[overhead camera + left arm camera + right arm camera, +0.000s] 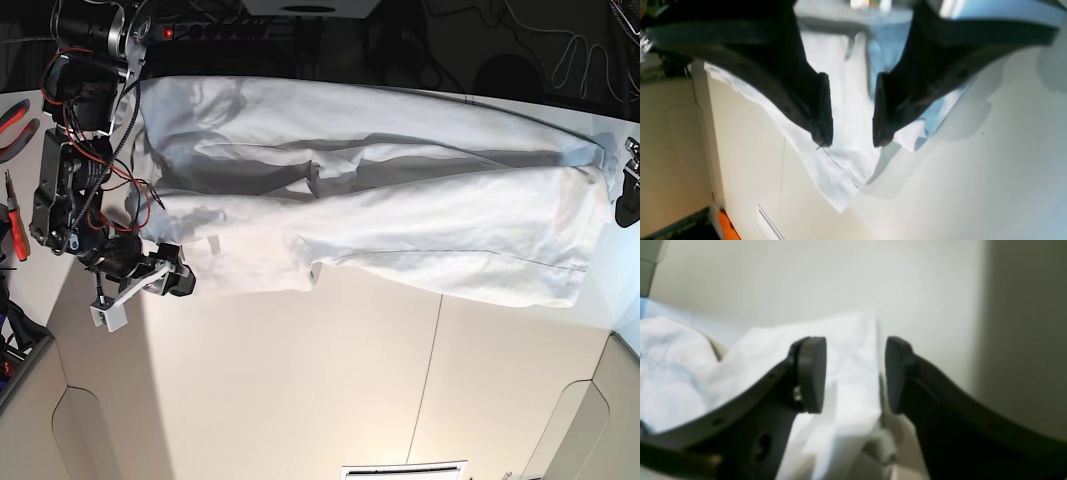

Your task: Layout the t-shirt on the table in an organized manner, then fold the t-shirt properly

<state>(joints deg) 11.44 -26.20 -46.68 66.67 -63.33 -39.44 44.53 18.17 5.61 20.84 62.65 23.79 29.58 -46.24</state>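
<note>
The t-shirt (400, 200) lies spread across the bench (300, 400) from nine to three o'clock (probably still wrinkled); folding remains. Both jaws stand part open, holding nothing.

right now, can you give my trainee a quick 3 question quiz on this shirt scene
1. True or false: the left claw is clamped shut on the t-shirt.
2. How does the shirt lie on the table? A) folded into a small square B) stretched out long across it C) hanging off the near edge
3. Fill in: the right claw has its tips ____ with cloth showing between them.

Key: 1 false; 2 B; 3 apart
</note>
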